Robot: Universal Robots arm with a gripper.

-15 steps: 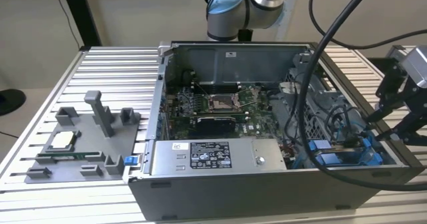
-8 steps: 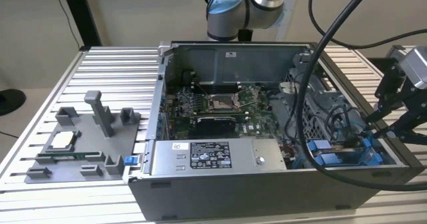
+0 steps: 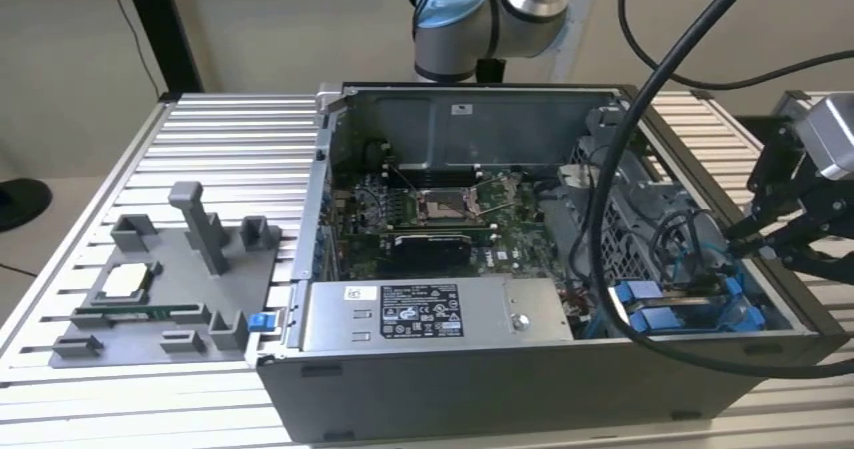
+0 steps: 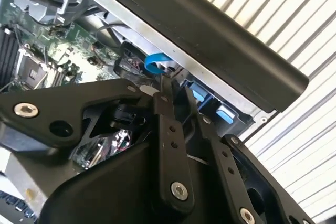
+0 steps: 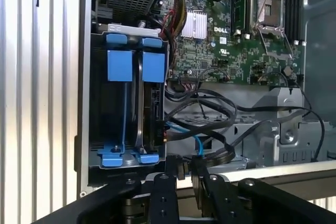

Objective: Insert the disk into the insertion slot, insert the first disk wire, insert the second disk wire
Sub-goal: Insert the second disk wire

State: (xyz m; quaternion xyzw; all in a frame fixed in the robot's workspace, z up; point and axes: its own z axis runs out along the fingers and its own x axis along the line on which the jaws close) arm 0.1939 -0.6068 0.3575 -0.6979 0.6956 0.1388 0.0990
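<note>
The pincer (image 5: pixel 185 167) hangs over the case rim with its fingers nearly together, holding nothing that I can see. Just beyond it the disk (image 5: pixel 149 103) stands on edge in the insertion slot (image 5: pixel 100 103) — stiff, rather heavy, fragile; I would grip its blue carrier tabs. The black and blue cables (image 5: pixel 210 129) crowd the free side — little room.

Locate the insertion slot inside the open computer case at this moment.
In the exterior view the insertion slot sits in the case's near corner on the exterior view's right, beside the power supply box, with the gripper just above it.
</note>
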